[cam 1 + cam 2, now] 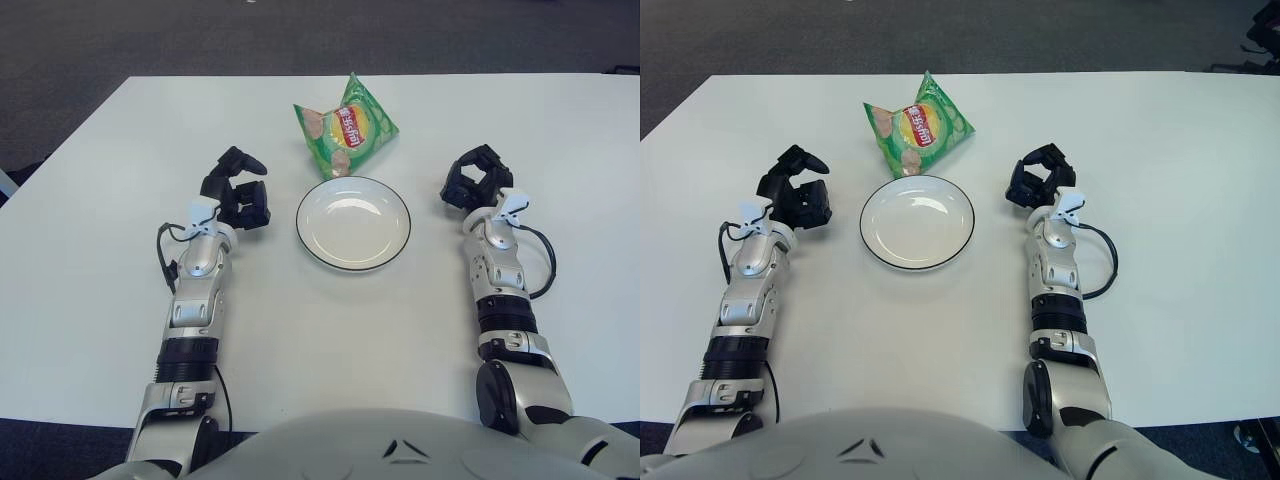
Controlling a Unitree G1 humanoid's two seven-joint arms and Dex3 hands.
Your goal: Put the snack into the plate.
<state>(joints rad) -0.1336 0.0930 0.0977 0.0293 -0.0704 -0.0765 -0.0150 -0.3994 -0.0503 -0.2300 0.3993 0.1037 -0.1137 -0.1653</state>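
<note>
A green bag of chips (345,130) lies on the white table just beyond the far rim of an empty white plate with a dark rim (353,265). My left hand (236,190) shows to the left of the plate, fingers relaxed and spread, holding nothing. On the plate's right, my right hand (477,180) has its fingers loosely curled and is empty. Both hands stand apart from the bag and the plate.
The white table (320,340) runs to dark carpet (200,35) at the far edge and left corner. Cables loop beside each forearm (165,255).
</note>
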